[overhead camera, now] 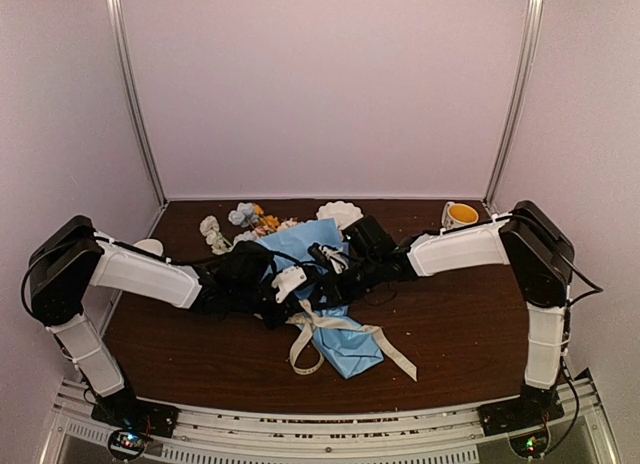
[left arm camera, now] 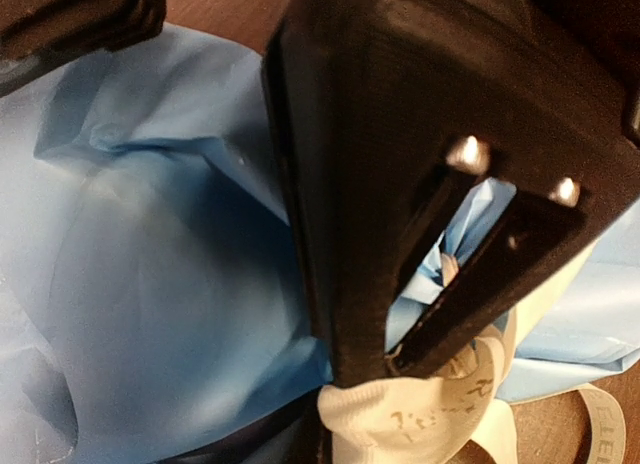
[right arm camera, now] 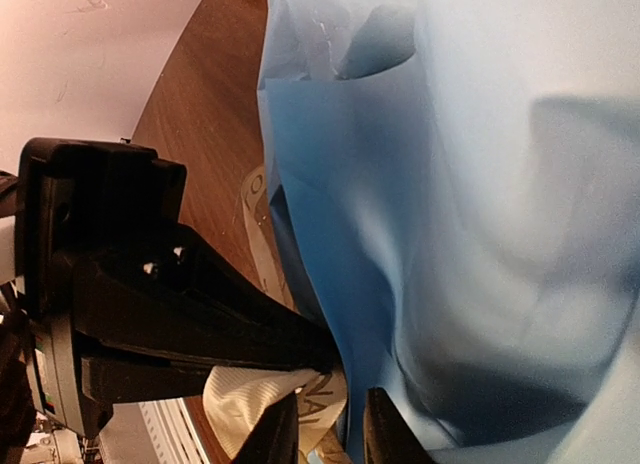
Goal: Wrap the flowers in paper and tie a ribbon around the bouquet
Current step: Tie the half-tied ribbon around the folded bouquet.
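Tying stage: left gripper (left arm camera: 400, 356) pinching ribbon (left arm camera: 420, 419) beside paper (left arm camera: 180, 284), right gripper (right arm camera: 325, 439) narrowly parted at same ribbon, hold indeterminate; next, probably opposing pull to cinch.

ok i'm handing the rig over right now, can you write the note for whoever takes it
Left gripper: shut on the ribbon, right against the paper.
Right gripper: jaws a little apart, a bit of ribbon just past the tips; no firm grip visible.
Things: the flowers lie mid-table inside the paper, blooms toward the far left, narrow end toward the arms. The ribbon appears to cross the narrow part, its tails loose on the table.
Done: wrapping; ribbon brought to the bundle.
Left: whether a knot is closed cannot be told; probably tighten it, finish the bow, let go.
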`<state>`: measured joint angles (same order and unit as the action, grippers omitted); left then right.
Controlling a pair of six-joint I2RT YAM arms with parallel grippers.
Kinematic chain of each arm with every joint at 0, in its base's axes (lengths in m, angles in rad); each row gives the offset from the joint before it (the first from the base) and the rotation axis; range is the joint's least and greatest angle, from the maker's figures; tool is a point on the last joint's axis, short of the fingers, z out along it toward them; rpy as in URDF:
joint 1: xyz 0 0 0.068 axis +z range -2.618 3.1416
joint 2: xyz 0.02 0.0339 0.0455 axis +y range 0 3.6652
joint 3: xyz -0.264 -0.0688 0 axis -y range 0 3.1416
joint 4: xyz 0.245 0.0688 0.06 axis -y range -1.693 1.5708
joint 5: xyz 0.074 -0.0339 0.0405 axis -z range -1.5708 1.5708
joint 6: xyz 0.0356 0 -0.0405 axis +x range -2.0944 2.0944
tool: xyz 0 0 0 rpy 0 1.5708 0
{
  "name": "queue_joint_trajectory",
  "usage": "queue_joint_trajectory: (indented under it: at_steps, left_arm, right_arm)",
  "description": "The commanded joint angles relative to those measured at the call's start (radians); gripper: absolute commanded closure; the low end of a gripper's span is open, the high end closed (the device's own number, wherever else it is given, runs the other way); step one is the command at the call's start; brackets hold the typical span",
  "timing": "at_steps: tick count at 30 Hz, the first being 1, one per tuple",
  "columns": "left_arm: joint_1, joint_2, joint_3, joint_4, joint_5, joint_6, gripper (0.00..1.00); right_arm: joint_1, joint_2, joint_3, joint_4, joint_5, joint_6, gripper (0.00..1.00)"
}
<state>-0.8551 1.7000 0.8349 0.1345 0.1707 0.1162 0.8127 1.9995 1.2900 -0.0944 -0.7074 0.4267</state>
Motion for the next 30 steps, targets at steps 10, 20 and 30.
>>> queue_joint_trajectory:
  at_steps: [10,20,30]
  left_arm:
    - [0.002,-0.019,-0.012,0.051,-0.012,-0.012,1.00]
    - [0.002,-0.020,-0.011,0.051,-0.014,-0.013,1.00]
    - [0.001,-0.019,-0.010,0.048,-0.015,-0.013,1.00]
  right_arm:
    - [0.014,0.038,0.021,0.008,0.001,0.007,0.82]
    - [0.013,0.032,0.015,0.110,-0.053,0.089,0.67]
    - [0.020,0.048,0.013,0.064,0.009,0.072,0.69]
